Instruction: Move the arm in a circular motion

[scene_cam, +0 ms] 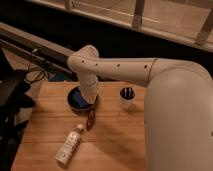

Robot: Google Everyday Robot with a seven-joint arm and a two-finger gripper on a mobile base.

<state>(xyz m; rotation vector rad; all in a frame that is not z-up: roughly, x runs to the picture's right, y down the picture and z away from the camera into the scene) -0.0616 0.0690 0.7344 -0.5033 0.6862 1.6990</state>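
Note:
The arm (125,70) is cream-white and thick, with small dark holes. It enters from the right, where its bulk fills the lower right. It reaches left to a rounded joint (84,59), then a short segment drops down over the dark blue bowl (76,100). My gripper (90,101) is at the low end of that segment, well above the bowl and partly covering it.
The wooden table (115,145) holds a white cup (127,98) with dark items in it, a small brown packet (91,119) and a clear bottle (69,145) lying on its side. Black equipment with cables (15,95) stands at the left. A dark rail runs behind.

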